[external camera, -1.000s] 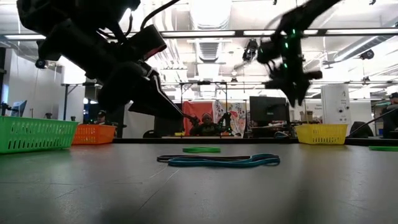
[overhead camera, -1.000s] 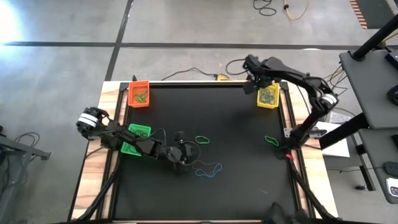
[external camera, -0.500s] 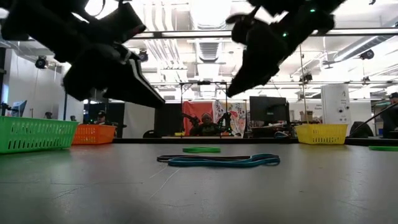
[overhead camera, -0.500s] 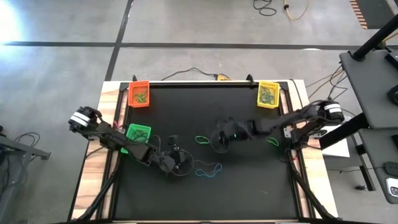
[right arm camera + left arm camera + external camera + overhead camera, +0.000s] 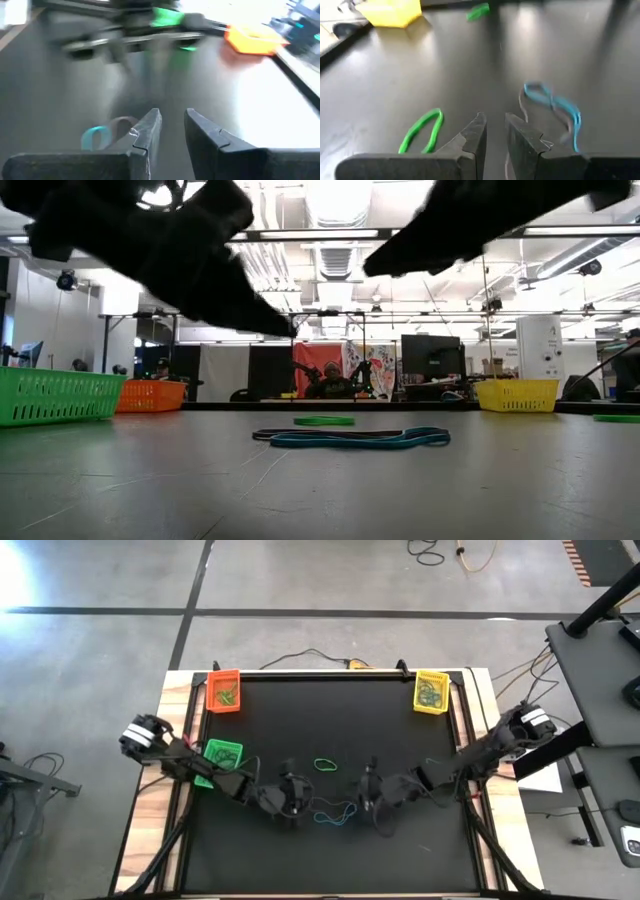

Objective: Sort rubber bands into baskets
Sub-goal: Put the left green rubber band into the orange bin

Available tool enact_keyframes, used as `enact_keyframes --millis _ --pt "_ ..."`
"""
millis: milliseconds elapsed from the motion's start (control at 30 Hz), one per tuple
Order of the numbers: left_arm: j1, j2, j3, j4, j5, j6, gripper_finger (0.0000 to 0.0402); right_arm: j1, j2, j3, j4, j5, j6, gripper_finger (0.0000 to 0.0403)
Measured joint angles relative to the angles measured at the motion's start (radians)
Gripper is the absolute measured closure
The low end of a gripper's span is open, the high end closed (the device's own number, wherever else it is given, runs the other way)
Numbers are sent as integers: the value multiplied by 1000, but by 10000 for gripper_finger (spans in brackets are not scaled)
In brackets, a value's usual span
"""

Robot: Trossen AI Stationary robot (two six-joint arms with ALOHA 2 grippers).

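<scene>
A teal and blue rubber band (image 5: 335,812) lies on the black mat between my two grippers; it also shows in the low view (image 5: 360,438). A green band (image 5: 326,765) lies just beyond it, and another green band (image 5: 434,762) lies toward the right edge. My left gripper (image 5: 295,795) hovers left of the teal band (image 5: 555,107), its fingers (image 5: 494,131) a narrow gap apart and empty. My right gripper (image 5: 370,790) hovers right of the teal band (image 5: 97,136), fingers (image 5: 172,125) also narrowly apart and empty. The orange (image 5: 224,690), yellow (image 5: 431,692) and green (image 5: 222,753) baskets hold bands.
The baskets stand at the mat's far left, far right and left edge. The two arms reach in low from either side and nearly meet at mid-table. Wooden table edges and black cables (image 5: 300,658) border the mat. Bare mat lies in front of the grippers.
My right gripper has swung from above the yellow basket at the far right, toward the near edge and the left, and come down beside the teal band. The bands on the mat have stayed where they were.
</scene>
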Motion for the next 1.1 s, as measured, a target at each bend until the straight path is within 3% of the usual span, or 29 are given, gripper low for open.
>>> enact_keyframes --millis 100,300,467,700,833,933,1100 --pt "47 0 0 33 58 -26 345 61 -1 -14 -1 1 18 321" --pt "205 6 0 29 333 -68 339 178 4 -66 -12 113 99 321" --pt "327 63 0 24 459 -78 294 201 19 -103 -9 182 172 321" --pt "392 149 -1 102 463 -55 181 199 34 -123 -10 188 203 321" --pt "391 173 0 152 443 32 127 199 34 -122 -8 225 206 321" --pt "397 196 0 156 441 55 106 198 34 -123 -8 231 222 321" --pt "408 266 1 209 427 78 110 192 34 -123 -8 230 240 321"
